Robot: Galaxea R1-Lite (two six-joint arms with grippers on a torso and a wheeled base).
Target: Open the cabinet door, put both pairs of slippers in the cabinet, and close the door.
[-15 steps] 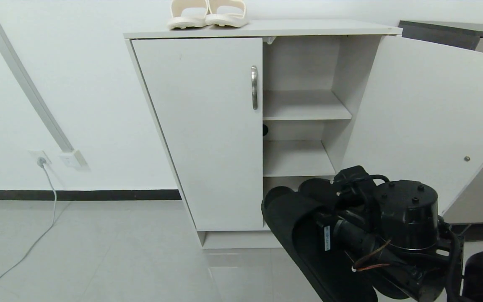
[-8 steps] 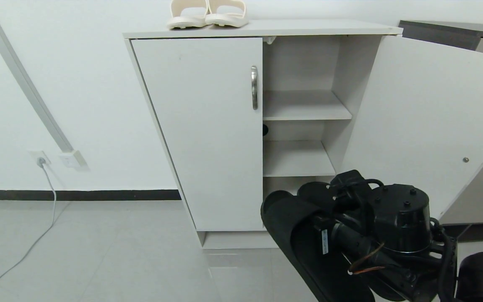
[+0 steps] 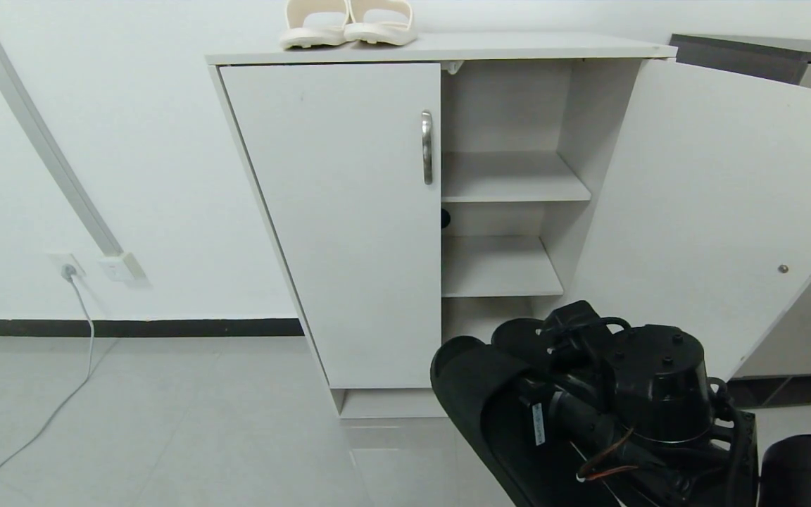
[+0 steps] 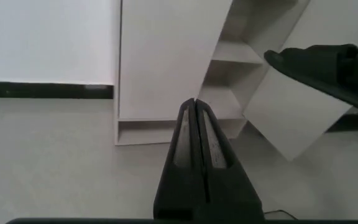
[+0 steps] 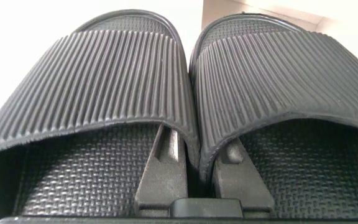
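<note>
Door (image 3: 715, 197) open. Black slippers (image 3: 479, 394) clamped in right gripper (image 5: 197, 149), not yet shelved — cream slippers (image 3: 349, 24) atop cabinet (image 3: 518, 48), door closing outstanding. Left gripper (image 4: 195, 134) pinched together, empty.

The black slippers (image 5: 129, 81) have stripy ridges — bumpy dots inside. Plain cream slippers (image 3: 347, 24), a white cabinet (image 3: 335, 211), a grey floor (image 3: 166, 422).

No lettering, number or sign can be read anywhere. A small white label (image 3: 537, 424) sits on the right arm, at about five o'clock in the head view, just beside the black slippers (image 3: 472, 384). Its print is too small to make out.
</note>
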